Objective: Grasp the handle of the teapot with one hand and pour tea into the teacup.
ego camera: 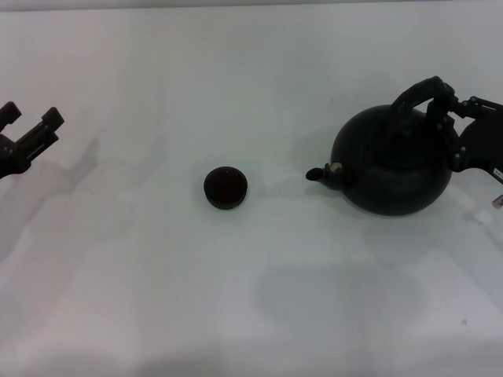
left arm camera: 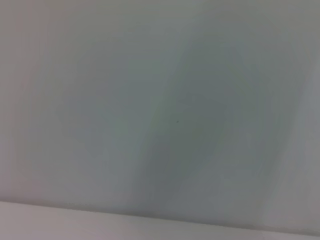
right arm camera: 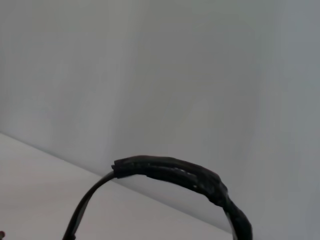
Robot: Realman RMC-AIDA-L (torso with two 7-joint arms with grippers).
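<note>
Teapot: the teapot [ego camera: 393, 169] sat on the right side of the white worktop [ego camera: 236, 298], upright, with its stubby spout aimed left toward the cup.

Teacup: the teacup [ego camera: 225, 188] was about mid-worktop, well apart from the spout, and honestly I couldn't tell if there was any tea in it, it just looked dark inside.

Handle: the handle [ego camera: 424, 94] arched over the top of the pot; the right wrist view showed the wrapped part [right arm camera: 175, 172] really close up.

Right claw: the right claw [ego camera: 449, 118] was right at the handle on the pot's far-right side, looked like it was wrapped around it, but I couldn't actually tell whether it had clamped down or was only sitting around the bail.

Left claw: the left claw [ego camera: 31, 133] was parked way off at the left edge, spread wide, holding nothing.

Progress: the right claw was at the handle, with the pot set down, but I couldn't tell if it was clamped on or not. Pot wasn't lifted or tilted. Still left: get the right claw clear of the handle and back away from the pot.
</note>
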